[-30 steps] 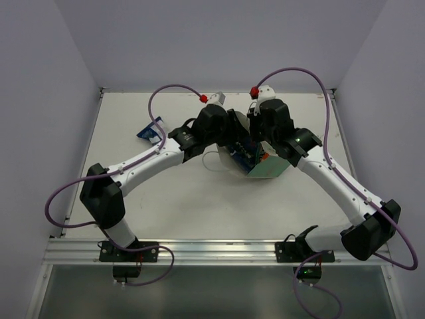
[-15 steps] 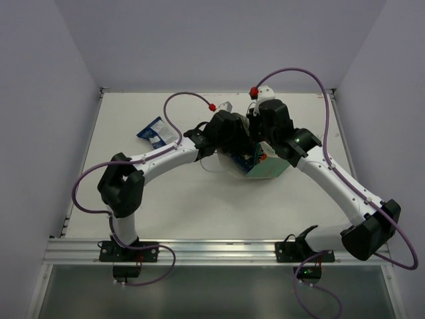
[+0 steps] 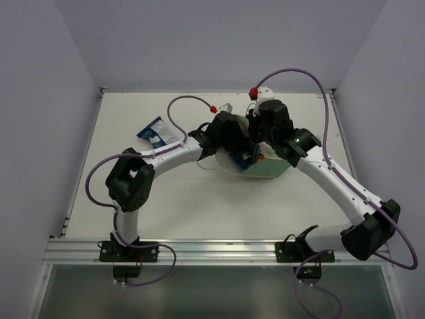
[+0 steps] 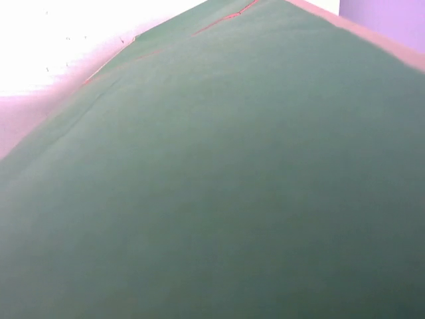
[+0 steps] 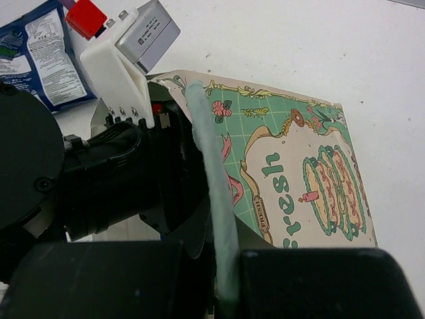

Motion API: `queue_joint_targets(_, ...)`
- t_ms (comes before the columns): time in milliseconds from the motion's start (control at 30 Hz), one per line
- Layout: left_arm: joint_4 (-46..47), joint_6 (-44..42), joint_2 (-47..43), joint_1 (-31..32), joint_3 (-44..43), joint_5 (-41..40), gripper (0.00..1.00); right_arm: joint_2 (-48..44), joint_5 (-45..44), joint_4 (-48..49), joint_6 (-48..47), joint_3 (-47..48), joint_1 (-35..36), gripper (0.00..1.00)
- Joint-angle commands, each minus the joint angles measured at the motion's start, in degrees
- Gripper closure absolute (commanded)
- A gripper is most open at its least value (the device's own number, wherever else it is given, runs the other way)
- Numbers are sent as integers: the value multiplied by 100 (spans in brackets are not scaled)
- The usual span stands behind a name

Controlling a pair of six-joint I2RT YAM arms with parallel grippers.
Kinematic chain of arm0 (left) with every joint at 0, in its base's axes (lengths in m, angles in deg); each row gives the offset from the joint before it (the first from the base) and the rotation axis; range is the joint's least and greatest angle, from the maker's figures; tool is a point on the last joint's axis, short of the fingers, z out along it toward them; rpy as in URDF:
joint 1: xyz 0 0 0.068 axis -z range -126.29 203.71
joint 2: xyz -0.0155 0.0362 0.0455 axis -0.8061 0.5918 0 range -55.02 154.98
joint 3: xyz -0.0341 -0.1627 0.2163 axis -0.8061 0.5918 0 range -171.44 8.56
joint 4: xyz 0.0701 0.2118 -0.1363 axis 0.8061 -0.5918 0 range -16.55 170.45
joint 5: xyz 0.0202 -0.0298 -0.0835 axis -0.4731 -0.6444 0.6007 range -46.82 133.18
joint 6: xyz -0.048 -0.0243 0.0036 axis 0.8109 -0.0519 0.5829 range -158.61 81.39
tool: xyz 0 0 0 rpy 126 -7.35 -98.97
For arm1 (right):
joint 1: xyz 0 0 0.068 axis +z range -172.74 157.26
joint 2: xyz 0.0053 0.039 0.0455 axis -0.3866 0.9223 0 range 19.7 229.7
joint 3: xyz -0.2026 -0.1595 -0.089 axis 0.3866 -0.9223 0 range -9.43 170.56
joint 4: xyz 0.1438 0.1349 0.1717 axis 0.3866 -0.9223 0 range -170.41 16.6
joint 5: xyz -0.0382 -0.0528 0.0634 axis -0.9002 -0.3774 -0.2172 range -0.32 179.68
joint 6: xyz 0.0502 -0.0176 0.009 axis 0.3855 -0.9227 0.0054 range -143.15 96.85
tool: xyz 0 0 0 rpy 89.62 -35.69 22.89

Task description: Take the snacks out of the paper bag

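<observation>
Clamps paper bag (image 5: 292, 173) rim in right hand (image 5: 226, 279), propping mouth open; reaches inside with left hand (image 3: 236, 143), grip impossible to tell.

Mint-green paper bag (image 3: 267, 170) lies on its side; blue-and-white packet (image 3: 155, 131) well apart.

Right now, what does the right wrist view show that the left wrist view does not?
Only the right wrist view: the printed paper bag lying on the table, the right pincer closed on its rim, the left arm inside its mouth, a blue-and-white packet beyond. Only the left wrist view: a plain green surface close up. Shared: only green paper, apparently the same bag.
</observation>
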Motion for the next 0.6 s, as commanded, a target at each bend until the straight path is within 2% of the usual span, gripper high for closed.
queue_joint_targets(0, 346, 4, -74, -54, -195, -220, 77, -86, 18, 47, 84, -9, 19, 100)
queue_joint_targets(133, 311, -31, -215, -124, -116, -265, 100, -103, -34, 73, 66, -71, 10, 100)
queue_joint_targets(333, -22, -400, -1084, -230, -46, -160, 100, -77, -438, 29, 31, -106, -16, 100)
queue_joint_targets(567, -866, -1155, -2769, -685, 121, -11, 100, -95, -588, 12, 57, -115, -200, 100)
